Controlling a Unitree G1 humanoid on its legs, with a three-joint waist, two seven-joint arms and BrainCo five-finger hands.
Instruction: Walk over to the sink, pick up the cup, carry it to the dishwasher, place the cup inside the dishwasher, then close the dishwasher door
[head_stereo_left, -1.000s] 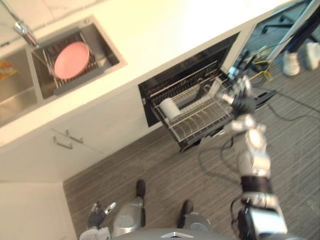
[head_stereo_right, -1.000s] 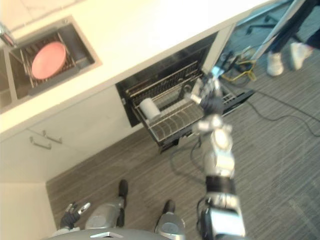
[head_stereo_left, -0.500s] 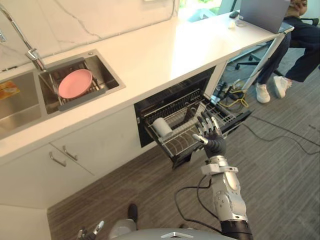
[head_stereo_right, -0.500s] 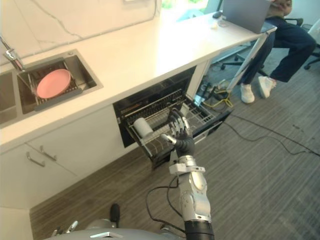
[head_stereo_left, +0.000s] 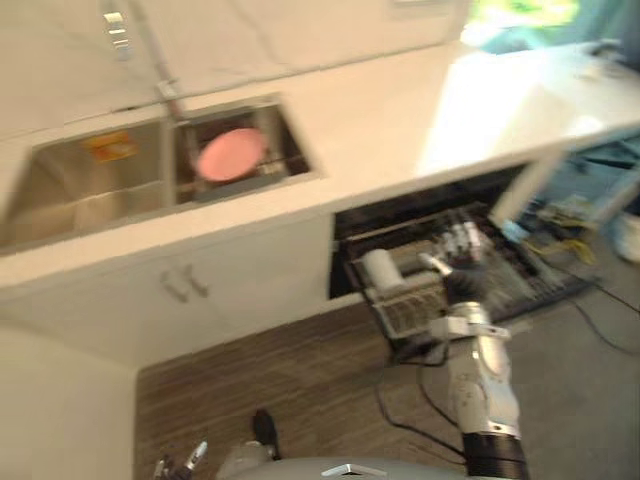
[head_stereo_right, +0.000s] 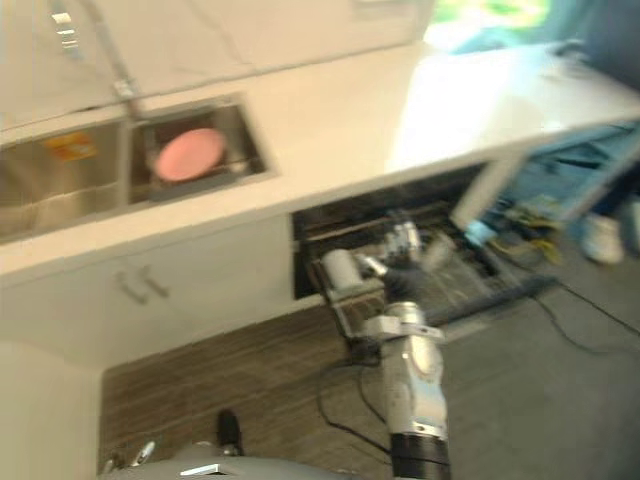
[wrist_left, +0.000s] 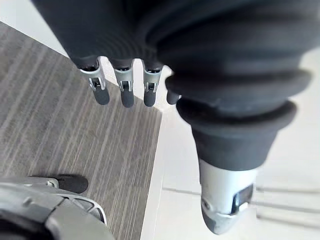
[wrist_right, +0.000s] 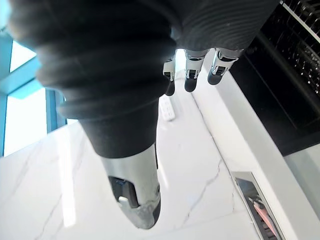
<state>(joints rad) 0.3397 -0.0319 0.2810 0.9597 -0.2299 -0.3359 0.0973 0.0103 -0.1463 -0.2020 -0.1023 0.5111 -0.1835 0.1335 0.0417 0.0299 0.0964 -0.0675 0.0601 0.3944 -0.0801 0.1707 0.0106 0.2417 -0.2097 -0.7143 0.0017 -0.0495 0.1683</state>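
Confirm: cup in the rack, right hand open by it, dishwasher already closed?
Not closed. Left eye view shows the dishwasher open, rack pulled out. The cup lies in the rack, and the right hand is open by it.

- round pink plate (head_stereo_left: 231, 154) in steel-grey metal sink (head_stereo_left: 90, 200)
- white cylindrical cup (head_stereo_left: 381, 268) on silver wire rack (head_stereo_left: 408, 311), inside black dishwasher cavity (head_stereo_left: 400, 222)
- cream-white stone worktop (head_stereo_left: 400, 130); white marble wall (wrist_right: 200, 165) with thin grey veins
- grey-brown plank floor (wrist_left: 50, 115), narrow stripes
- right hand (head_stereo_left: 462, 262): silver fingers, dark tips, dark ribbed cover
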